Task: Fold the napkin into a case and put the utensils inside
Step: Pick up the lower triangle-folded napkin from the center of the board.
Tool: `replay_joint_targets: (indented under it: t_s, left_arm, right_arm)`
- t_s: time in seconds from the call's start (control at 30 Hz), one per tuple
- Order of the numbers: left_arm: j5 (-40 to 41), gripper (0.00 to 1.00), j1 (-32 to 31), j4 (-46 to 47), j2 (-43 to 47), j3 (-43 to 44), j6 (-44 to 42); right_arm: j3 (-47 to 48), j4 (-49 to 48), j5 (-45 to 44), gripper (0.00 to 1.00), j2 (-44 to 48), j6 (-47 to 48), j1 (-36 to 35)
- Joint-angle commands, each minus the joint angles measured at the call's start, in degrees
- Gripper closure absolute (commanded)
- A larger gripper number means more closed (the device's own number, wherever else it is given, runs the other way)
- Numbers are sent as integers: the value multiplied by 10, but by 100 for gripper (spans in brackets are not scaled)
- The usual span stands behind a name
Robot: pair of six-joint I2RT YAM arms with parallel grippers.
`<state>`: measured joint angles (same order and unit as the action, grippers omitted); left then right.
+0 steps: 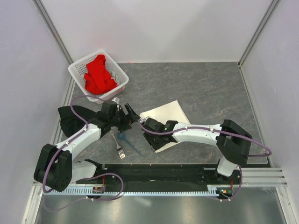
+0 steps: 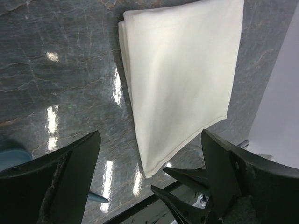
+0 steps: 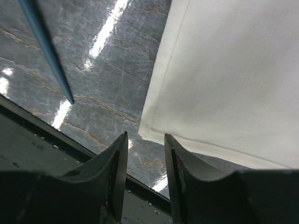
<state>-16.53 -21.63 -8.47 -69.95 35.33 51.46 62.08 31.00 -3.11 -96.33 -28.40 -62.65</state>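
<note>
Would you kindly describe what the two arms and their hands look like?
Both the left arm and the right arm have white links joined by bulky black joint housings, and a lavender cable loops along each. The left hand and the right hand each carry two matte black fingers that taper to blunt tips.

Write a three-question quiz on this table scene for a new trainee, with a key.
1. True or false: the fork lies on top of the napkin.
2. What is in the white basket? A: a black cloth. B: a red cloth. C: a blue spoon.
3. Fill in: the right gripper points its tips at a ___ of the napkin.

Key: 1 false, the fork is on the bare table beside it; 2 B; 3 corner.
</note>
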Motion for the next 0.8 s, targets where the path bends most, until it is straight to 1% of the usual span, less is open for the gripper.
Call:
replay_joint_targets:
  t_s: [0.0, 0.13, 0.3, 0.47, 0.6, 0.67, 0.77]
  left_arm:
    - [3, 5, 0, -8, 9, -10, -27]
    - [-2, 5, 0, -4, 13, -13, -28]
    - [-2, 5, 0, -4, 18, -14, -28]
    - [-6, 5, 1, 0, 15, -12, -26]
    - [-8, 5, 2, 0, 17, -14, -26]
    - [-10, 5, 4, 0, 18, -14, -26]
    - [-12, 5, 6, 0, 18, -12, -26]
  right_arm:
    - [23, 22, -57, 57, -20, -7, -7]
    - [28, 23, -59, 56, -35, -6, -13]
    - [23, 22, -59, 52, -57, -6, -32]
    - [8, 26, -62, 45, -77, -2, -40]
    - [3, 56, -97, 39, -100, 8, -48]
    - [-6, 54, -96, 37, -97, 19, -51]
    - [-12, 43, -111, 35, -66, 20, -51]
